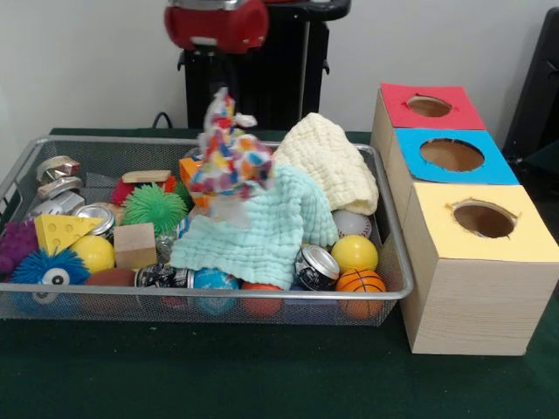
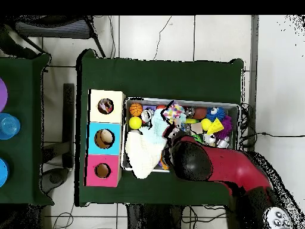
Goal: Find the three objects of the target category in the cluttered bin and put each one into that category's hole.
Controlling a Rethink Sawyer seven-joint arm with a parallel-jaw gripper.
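Observation:
The wire mesh bin (image 1: 105,140) is full of clutter. One white wrapper with red, blue, yellow and orange spots (image 1: 229,150) stands up tall over the bin's middle, above the mint cloth (image 1: 262,229). In the overhead view this wrapper (image 2: 174,111) lies just off the arm's end. My red and black arm (image 1: 216,24) hangs over it and covers the bin's near side in the overhead view (image 2: 199,160). The gripper itself blends into the dark pedestal. I see no other spotted wrappers. The yellow-surrounded hole (image 1: 484,219) tops the nearest wooden box (image 2: 105,106).
A cream waffle cloth (image 1: 332,157) drapes over the bin's right rear. Balls, cans, a wooden block (image 1: 134,245), a cheese wedge (image 1: 61,231) and spiky toys fill the bin. The blue-surrounded hole (image 1: 452,154) and red-surrounded hole (image 1: 429,106) stand behind the yellow one.

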